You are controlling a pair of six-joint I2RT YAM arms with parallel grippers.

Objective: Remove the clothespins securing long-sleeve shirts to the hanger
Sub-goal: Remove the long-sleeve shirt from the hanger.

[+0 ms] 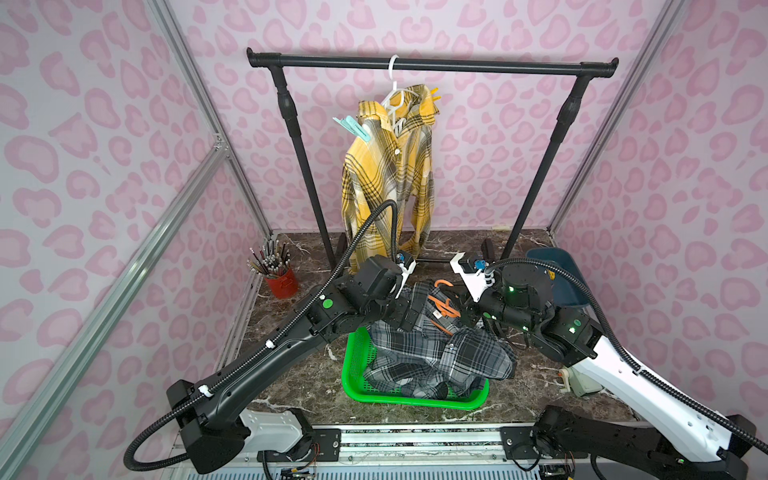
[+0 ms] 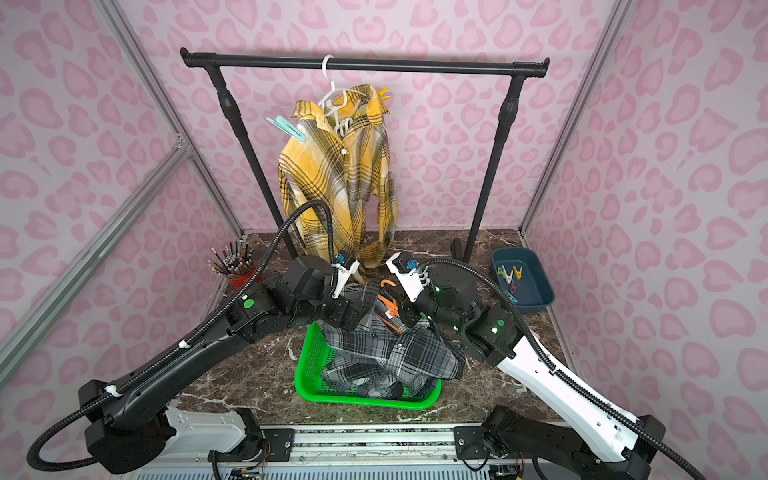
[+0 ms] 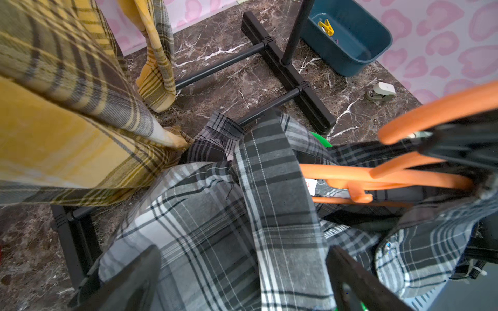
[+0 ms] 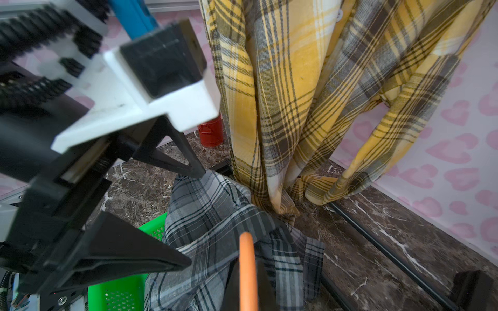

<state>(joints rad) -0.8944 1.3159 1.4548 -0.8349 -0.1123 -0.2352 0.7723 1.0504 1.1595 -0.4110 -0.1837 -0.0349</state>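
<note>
The left gripper hangs with its two black fingers spread wide apart, gripping nothing, just above the grey plaid shirt. That shirt is bunched up in a green basket at the front of the marble table, with folds spilling over the basket's rim. The right gripper is pressed together on the bar of an orange hanger, which is partly inside the grey shirt's collar and stands up out of the heap. The two grippers are close together over the basket, facing each other. Behind them the yellow plaid shirt hangs on a white hanger hooked over the black rail; its hem and one cuff reach down to the table, right beside the grey shirt. A mint-teal clothespin is clipped at one shoulder of the yellow shirt and sticks out sideways. A yellow clothespin shows at the other shoulder, near the collar. Neither gripper is near these two. Several loose clothespins in yellow, white and pinkish colours lie in a dark blue bin at the table's right side. A red cup full of pencils stands at the left edge, well apart from the basket.
</note>
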